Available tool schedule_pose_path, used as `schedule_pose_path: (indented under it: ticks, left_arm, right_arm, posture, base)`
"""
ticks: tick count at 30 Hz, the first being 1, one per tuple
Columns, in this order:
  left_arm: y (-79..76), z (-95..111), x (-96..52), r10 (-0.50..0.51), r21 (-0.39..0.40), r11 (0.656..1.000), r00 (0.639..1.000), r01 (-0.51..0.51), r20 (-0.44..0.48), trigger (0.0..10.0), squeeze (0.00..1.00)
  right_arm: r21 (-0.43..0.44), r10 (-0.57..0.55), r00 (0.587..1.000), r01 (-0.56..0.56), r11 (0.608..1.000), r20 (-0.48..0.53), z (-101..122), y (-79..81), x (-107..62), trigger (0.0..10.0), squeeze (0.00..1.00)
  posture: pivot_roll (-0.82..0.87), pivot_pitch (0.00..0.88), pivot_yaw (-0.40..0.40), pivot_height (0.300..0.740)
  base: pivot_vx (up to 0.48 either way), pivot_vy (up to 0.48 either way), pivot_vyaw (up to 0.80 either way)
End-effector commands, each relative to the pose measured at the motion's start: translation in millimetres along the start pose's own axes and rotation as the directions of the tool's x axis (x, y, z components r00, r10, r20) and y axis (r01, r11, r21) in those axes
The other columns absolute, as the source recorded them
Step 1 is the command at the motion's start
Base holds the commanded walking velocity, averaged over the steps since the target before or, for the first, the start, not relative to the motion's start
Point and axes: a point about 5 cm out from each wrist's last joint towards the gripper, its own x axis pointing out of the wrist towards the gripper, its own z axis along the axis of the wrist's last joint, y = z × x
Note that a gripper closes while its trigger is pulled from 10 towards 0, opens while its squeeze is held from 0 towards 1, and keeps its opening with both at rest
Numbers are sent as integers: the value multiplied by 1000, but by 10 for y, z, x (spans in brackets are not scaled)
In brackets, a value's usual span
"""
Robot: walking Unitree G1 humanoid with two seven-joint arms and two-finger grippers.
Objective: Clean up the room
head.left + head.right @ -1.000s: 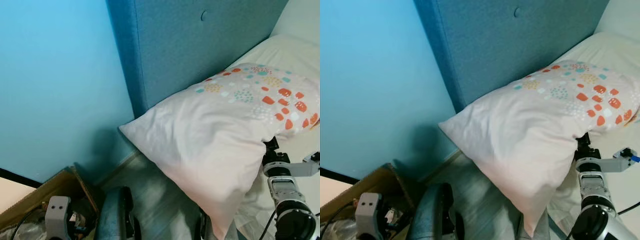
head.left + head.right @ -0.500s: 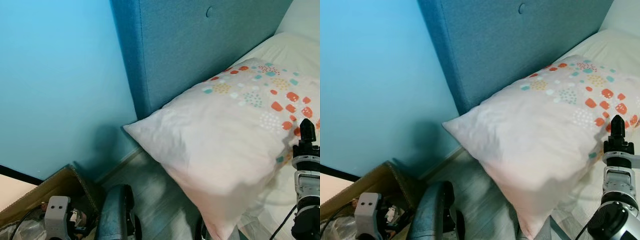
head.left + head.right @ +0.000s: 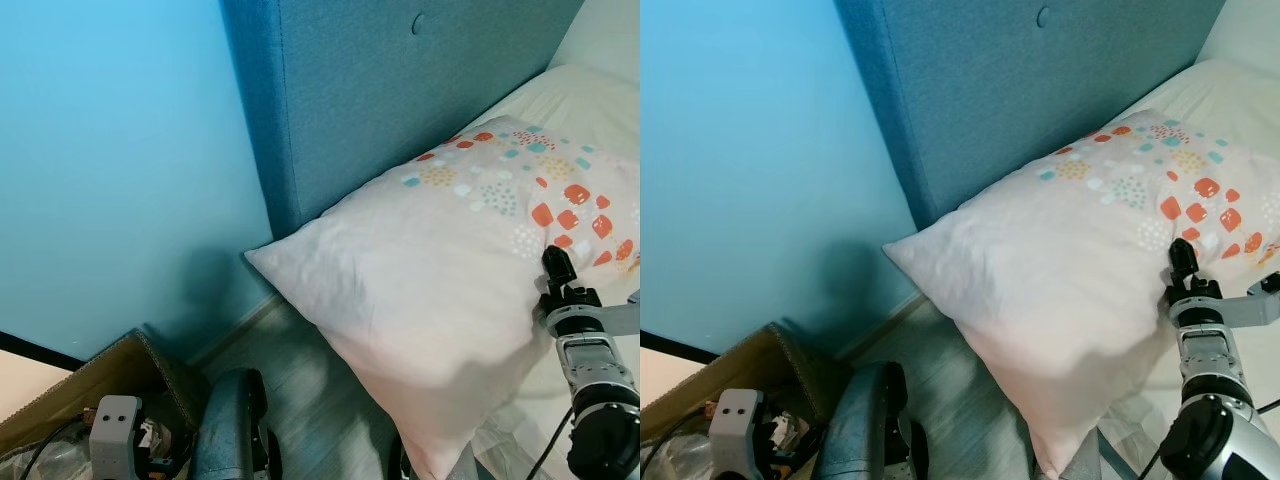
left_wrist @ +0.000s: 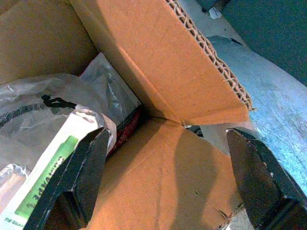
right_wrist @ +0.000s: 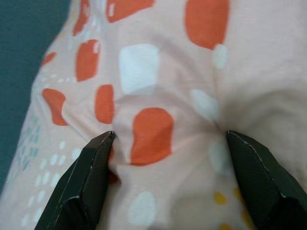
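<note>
- The right gripper [image 5: 168, 182] is pressing its two black fingers [image 5: 86, 184], spread wide apart, into the pillow [image 3: 440, 270]; the fabric is bulging between them, but they are not pinching it.
- In the left eye view that gripper [image 3: 556, 268] is showing at the lower right of the frame, its tip touching the pillow's patterned end.
- The pillow is lying across the middle and right of the frame, pale pink with orange, white and teal spots, one corner pointing toward the frame's left and hanging over the floor [image 3: 300, 390].
- The pillow's upper edge is leaning against the blue headboard [image 3: 400, 90], which is filling the top centre.
- A cream sheet [image 3: 570, 100] is showing at the upper right, behind the pillow.
- The left gripper [image 4: 168, 182] is hanging wide open and holding nothing, over a cardboard box [image 4: 158, 72].
- Inside the box, a crumpled plastic bag [image 4: 53, 105] is lying against a packet with green print [image 4: 43, 191].
- In the left eye view the box [image 3: 90, 385] is sitting at the lower left, against the light blue wall [image 3: 110, 170].
</note>
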Motion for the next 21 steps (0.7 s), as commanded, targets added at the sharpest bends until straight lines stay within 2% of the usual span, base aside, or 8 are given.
schedule_pose_path:
  ticks: [1,9,13,16,17,21]
  left_arm:
    - [-11,-154,-82,1,-17,1000,998,-2,-68,10000,0]
    - [5,-151,-115,0,-10,1000,997,-1,-73,10000,0]
    - [3,-149,-153,0,-7,1000,997,0,-75,10000,0]
    - [3,-149,-153,0,-7,1000,997,0,-75,10000,0]
    - [11,-143,-164,3,-5,1000,997,-3,-75,10000,0]
    - [18,-125,-191,7,-3,1000,997,-7,-72,10000,0]
  right_arm:
    - [27,-59,997,60,998,-54,-154,-153,-96,10000,0]
    - [-5,-101,987,102,995,-126,-303,-171,-117,10000,0]
    - [-45,-139,971,132,990,-196,-487,-152,-130,10000,0]
    - [-45,-139,971,132,990,-196,-487,-152,-130,10000,0]
    - [-47,-131,959,123,991,-250,-633,-114,-143,10000,0]
    - [-51,-139,946,130,990,-291,-768,-114,-181,10000,0]
  posture:
    - [208,372,64,572]
    - [218,378,67,572]
    - [222,385,70,572]
    - [222,385,70,572]
    - [225,392,71,572]
    - [236,400,74,572]
  base:
    - [0,0,0]
    - [0,0,0]
    - [0,0,0]
    - [0,0,0]
    - [0,0,0]
    - [0,0,0]
